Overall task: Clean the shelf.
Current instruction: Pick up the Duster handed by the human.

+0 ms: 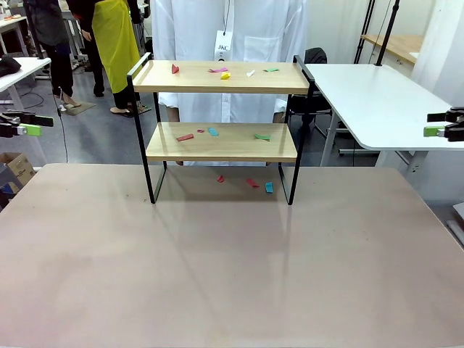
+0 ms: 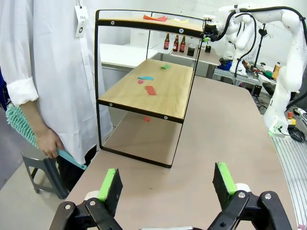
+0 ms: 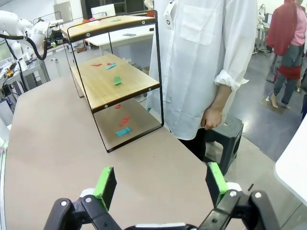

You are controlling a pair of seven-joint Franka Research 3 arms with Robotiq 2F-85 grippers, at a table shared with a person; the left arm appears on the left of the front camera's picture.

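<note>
Shelf point(image 1: 232, 148): stands upright on the far middle of the table point(image 1: 217, 283), directly in front of the person point(image 1: 232, 29).

Coloured scraps point(image 1: 225, 75) lie scattered on the top board point(image 1: 196, 80) and on the lower board point(image 1: 167, 148). A few more lie on the table under the frame.

Person's hand point(image 2: 48, 141) holds a teal duster point(image 2: 19, 125) down at their side, away from the boards.

Left gripper point(image 2: 168, 182): jaws fully apart, nothing between the pads. Right gripper point(image 3: 160, 182): same, wide and empty. In the front view both hang at the table's outer edges, well apart from the shelf.

We judge cleaning not yet begun. The next move calls for a sweeping tool, since bare pads suit flat scraps poorly. We would sweep toward the open front edge, because the side rails point(image 1: 138, 67) block the ends.
</note>
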